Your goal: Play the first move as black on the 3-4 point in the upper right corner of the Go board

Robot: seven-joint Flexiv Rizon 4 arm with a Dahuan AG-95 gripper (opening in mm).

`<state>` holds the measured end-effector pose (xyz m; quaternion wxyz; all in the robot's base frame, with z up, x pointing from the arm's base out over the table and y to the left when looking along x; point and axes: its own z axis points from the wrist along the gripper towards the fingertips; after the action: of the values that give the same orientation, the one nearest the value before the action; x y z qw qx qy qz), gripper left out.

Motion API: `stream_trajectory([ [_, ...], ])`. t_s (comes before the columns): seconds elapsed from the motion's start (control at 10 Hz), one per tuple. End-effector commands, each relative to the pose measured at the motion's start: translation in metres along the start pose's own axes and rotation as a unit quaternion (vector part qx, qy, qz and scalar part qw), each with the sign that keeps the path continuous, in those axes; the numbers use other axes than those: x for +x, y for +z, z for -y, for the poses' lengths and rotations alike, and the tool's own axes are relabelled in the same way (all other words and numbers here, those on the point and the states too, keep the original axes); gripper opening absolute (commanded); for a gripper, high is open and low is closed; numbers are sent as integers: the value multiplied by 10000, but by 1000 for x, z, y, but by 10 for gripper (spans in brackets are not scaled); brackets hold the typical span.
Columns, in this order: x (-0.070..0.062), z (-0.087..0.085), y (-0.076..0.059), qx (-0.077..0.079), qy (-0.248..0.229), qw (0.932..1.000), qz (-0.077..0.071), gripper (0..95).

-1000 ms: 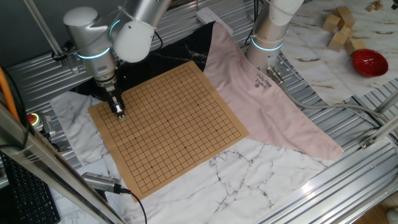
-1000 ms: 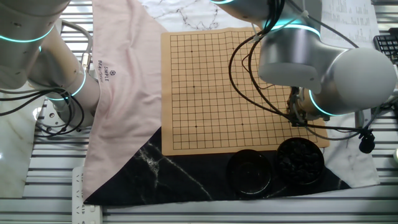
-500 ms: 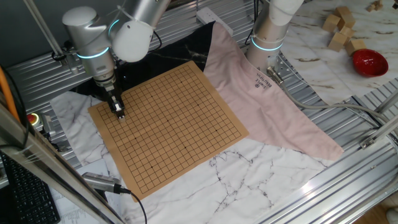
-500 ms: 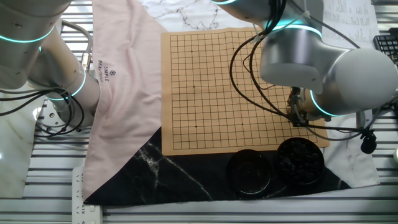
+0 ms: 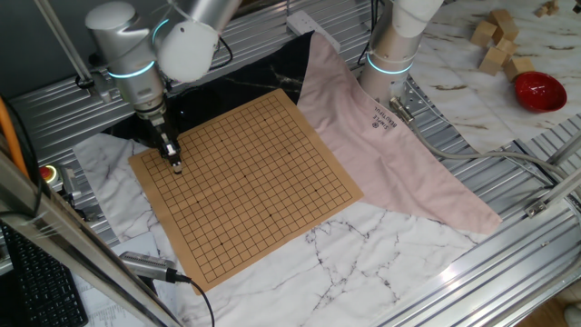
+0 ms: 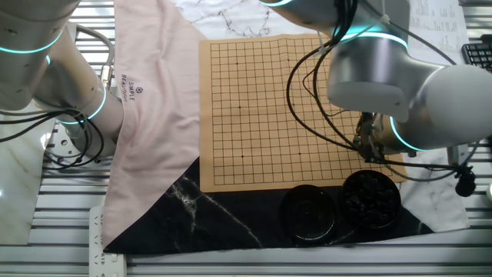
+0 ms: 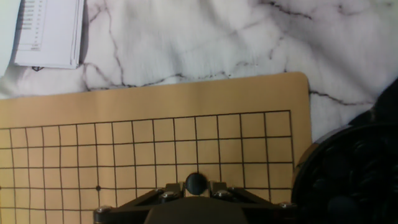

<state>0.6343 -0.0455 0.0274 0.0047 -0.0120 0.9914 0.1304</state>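
Note:
The wooden Go board (image 5: 245, 182) lies on the table and carries no stones. My gripper (image 5: 175, 166) hangs low over the board's corner nearest the stone bowls; it also shows in the other fixed view (image 6: 374, 154). In the hand view the gripper (image 7: 196, 184) is shut on one small glossy black stone (image 7: 196, 182), held between the two fingertips. The stone shows over the grid a few lines in from the board corner (image 7: 290, 112). The exact crossing under it is hidden by the stone and the fingers.
A black bowl of black stones (image 6: 371, 198) and a black lid (image 6: 308, 210) stand just off the board's edge; the bowl's rim shows in the hand view (image 7: 348, 174). A pink cloth (image 5: 390, 145) lies beside the board. A second arm's base (image 5: 392, 45) stands behind it.
The arm has shifted slightly, away from the board's middle. The gripper stays low over the same corner, still shut on the stone.

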Motion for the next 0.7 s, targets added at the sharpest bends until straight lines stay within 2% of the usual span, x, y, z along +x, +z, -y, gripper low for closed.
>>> stream_trajectory([
  [0.1, -6, -1, -12, 402, 101, 9990, -185, 190],
  [0.2, -8, -2, -16, 495, 158, 9984, -237, 0],
  [0.3, -10, -4, -23, 504, 192, 9981, -282, 0],
  [0.6, -14, -8, -35, 563, 228, 9978, -276, 0],
  [0.7, -18, -12, -46, 692, 251, 9969, -273, 0],
])
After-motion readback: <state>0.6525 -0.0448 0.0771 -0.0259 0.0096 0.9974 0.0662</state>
